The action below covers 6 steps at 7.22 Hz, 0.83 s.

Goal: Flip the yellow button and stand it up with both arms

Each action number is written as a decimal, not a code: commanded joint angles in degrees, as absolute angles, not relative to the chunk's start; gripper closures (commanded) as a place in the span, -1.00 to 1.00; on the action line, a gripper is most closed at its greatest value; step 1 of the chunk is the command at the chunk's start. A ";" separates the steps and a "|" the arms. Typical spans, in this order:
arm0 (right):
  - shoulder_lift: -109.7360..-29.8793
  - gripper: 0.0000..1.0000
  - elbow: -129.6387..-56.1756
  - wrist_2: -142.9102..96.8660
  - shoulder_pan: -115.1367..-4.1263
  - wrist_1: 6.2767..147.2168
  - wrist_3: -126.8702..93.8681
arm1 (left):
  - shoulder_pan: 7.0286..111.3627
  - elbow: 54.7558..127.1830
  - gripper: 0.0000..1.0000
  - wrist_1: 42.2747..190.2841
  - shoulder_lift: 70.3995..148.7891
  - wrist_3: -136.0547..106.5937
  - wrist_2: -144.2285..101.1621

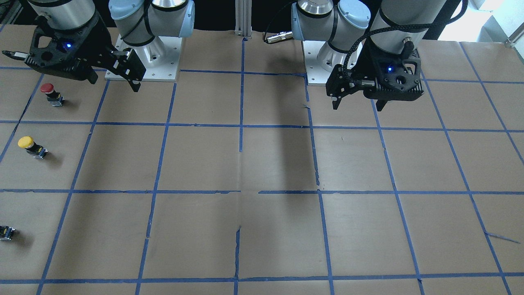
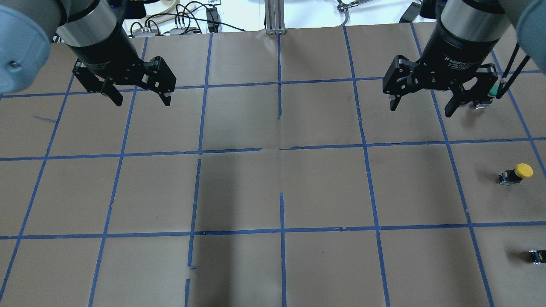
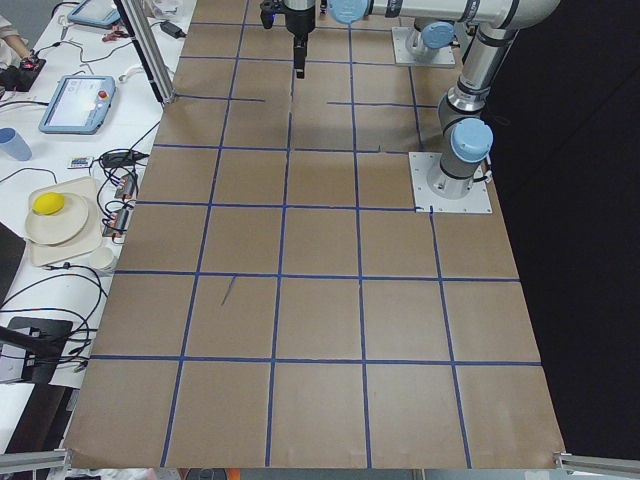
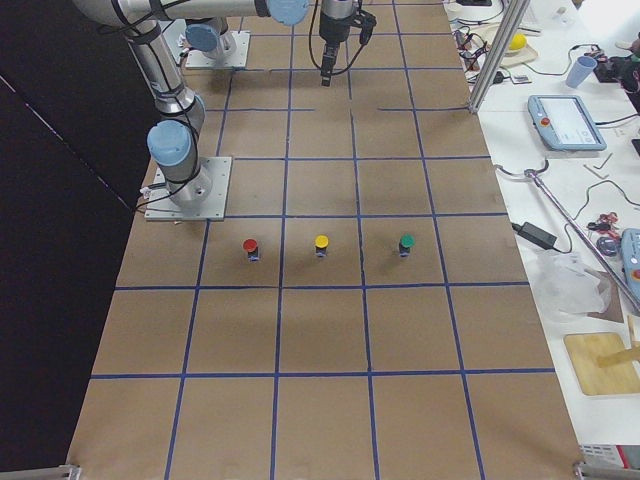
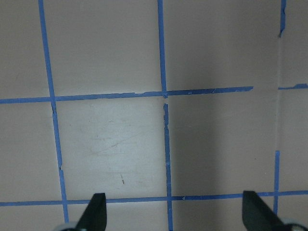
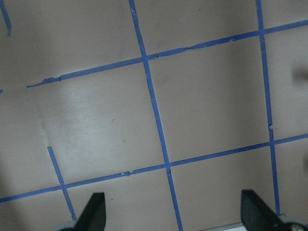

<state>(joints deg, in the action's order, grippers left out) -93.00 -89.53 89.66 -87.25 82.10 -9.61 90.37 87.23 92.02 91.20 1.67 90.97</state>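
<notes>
The yellow button (image 1: 30,146) stands on the robot's right side, yellow cap up on its black-and-grey body. It also shows in the overhead view (image 2: 517,173) and the exterior right view (image 4: 321,245). My right gripper (image 2: 420,109) hangs open and empty above the table, about as far out as the button and inward of it; it also shows in the front-facing view (image 1: 112,82). My left gripper (image 2: 141,102) hangs open and empty over the table's other half (image 1: 358,105). Both wrist views show only open fingertips (image 5: 96,211) (image 6: 95,211) over bare paper.
A red-capped button (image 1: 51,93) stands nearer the robot in the same row. A green-capped button (image 4: 406,243) stands farther out, partly hidden behind the right gripper in the overhead view (image 2: 492,91). The brown paper table (image 2: 281,183) carries a blue tape grid.
</notes>
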 commanded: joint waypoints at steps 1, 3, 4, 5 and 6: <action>-93.16 -1.00 -89.47 89.56 -85.25 81.74 -9.58 | 90.35 87.19 -1.00 92.02 91.14 1.67 90.97; -93.87 -1.00 -89.65 89.39 -85.60 81.39 -9.75 | 90.44 87.19 -1.00 92.02 91.23 1.67 90.97; -94.48 -1.00 -89.65 88.86 -85.61 80.17 -9.76 | 90.53 87.19 -1.00 92.02 91.14 1.67 90.97; -94.48 -1.00 -89.65 89.03 -86.04 80.16 -9.76 | 90.53 87.10 -1.00 92.11 91.06 1.67 90.97; -94.40 -1.00 -89.65 89.21 -86.57 80.33 -9.84 | 90.53 87.01 -1.00 92.11 91.05 1.67 91.05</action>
